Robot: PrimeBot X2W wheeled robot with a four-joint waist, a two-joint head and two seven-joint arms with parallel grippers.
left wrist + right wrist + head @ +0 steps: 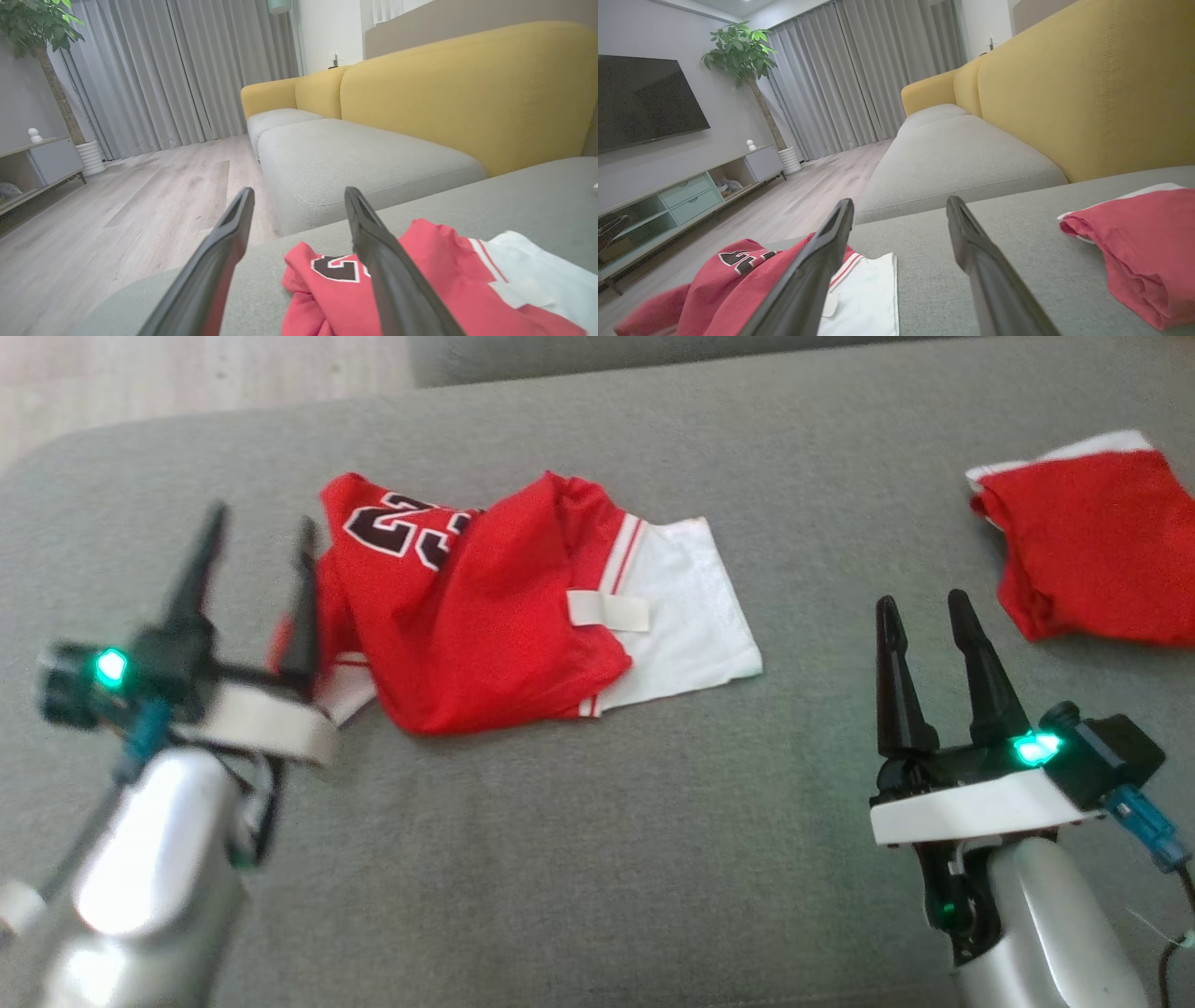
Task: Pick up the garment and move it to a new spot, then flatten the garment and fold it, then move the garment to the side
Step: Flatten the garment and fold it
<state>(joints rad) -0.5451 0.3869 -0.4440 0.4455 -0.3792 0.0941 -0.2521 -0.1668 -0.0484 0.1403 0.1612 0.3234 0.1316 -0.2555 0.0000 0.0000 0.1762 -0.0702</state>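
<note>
The garment [485,607] is a red jersey with black numbers and a white part. It lies bunched and partly folded on the grey cushion [597,859], left of centre. My left gripper [261,518] is open at the garment's left edge, its right finger overlapping the red cloth. In the left wrist view, the garment [420,280] spreads under and to the right of the left gripper [299,191], with a red corner between the fingers. My right gripper [922,600] is open and holds nothing, standing apart to the garment's right. In the right wrist view, the garment [738,275] lies behind the left finger of the right gripper [900,200].
Another red cloth [1092,541] lies folded at the cushion's far right, close beside my right gripper. A yellow sofa [467,93] with a grey seat stands beyond the cushion. Wooden floor [187,373] lies past the cushion's rounded left edge.
</note>
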